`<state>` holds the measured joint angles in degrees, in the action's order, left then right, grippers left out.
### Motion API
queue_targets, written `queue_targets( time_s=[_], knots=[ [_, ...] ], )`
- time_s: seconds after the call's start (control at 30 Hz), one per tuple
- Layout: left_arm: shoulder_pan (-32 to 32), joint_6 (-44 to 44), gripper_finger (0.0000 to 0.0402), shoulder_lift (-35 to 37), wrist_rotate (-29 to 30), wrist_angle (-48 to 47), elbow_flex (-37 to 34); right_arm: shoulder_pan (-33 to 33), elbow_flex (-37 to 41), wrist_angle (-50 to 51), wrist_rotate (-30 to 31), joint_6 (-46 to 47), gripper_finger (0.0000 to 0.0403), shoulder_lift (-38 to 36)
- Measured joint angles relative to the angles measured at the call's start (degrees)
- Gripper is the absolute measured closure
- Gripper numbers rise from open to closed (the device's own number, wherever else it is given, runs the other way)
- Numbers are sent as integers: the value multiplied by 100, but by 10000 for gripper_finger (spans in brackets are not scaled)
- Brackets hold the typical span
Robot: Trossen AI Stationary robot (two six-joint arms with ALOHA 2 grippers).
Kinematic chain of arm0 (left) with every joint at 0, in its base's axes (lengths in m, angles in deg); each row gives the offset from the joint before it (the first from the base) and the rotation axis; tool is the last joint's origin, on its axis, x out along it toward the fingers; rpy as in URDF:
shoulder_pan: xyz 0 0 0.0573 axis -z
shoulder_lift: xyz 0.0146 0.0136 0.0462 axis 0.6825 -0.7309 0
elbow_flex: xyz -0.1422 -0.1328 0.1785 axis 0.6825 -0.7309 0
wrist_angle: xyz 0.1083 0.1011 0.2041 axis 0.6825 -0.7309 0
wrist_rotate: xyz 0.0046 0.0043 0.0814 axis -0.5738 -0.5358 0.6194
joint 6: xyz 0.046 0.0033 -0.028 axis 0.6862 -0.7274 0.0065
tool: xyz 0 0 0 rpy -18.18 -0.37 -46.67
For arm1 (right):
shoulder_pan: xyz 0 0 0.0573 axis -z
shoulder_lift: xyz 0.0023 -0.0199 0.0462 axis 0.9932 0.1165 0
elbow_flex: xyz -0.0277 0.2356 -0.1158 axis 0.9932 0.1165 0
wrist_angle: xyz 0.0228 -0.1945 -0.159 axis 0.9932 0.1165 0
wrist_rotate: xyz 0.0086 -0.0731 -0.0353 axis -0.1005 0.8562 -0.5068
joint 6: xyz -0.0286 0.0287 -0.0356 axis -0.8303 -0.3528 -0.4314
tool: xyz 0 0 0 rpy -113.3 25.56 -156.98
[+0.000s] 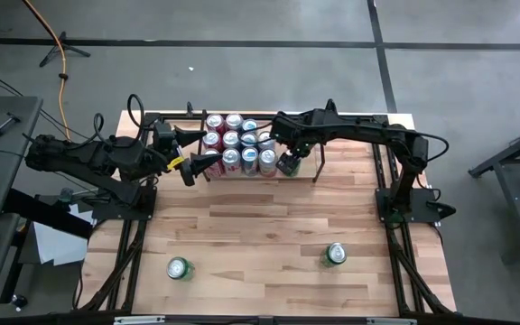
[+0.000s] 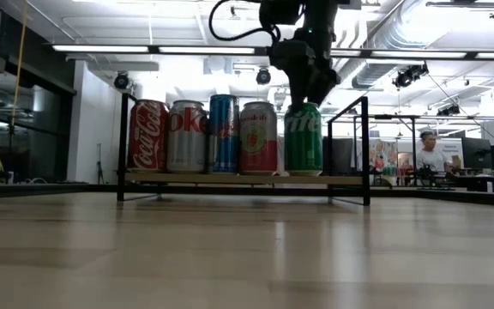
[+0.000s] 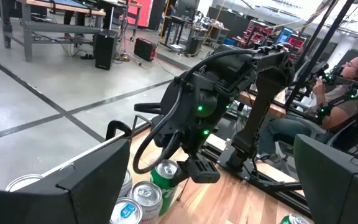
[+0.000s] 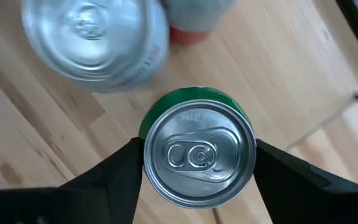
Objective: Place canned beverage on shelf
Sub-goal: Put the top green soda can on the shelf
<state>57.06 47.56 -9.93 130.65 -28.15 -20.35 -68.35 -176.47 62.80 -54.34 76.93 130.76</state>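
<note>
Right gripper (image 4: 197,163) straddles the green aluminium can (image 2: 303,139) from above, a finger at each side of the lid; whether they press the wall or just flank it, I cannot tell. The can stands upright on the low black-rod shelf with light wood base (image 2: 247,179), at the end of the front row beside the red-and-white can (image 2: 258,138), likely to keep the rows packed. Open wood remains on the shelf beyond it, toward the end rods. Left gripper (image 1: 194,162) waits beside the shelf's other end, fingers spread wide. Two more green cans (image 1: 180,268) (image 1: 336,254) sit well apart on the wooden table (image 1: 260,226).
</note>
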Motion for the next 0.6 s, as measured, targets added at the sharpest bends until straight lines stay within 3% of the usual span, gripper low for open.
queue_targets(
  time_s=[0.4,0.6],
  knots=[
    [0,2,37,0,0,2,0,1,4,-300,2,-2307,152,4],
    [0,0,37,0,0,0,0,9,4,-317,-29,-2596,152,4]
  ],
)
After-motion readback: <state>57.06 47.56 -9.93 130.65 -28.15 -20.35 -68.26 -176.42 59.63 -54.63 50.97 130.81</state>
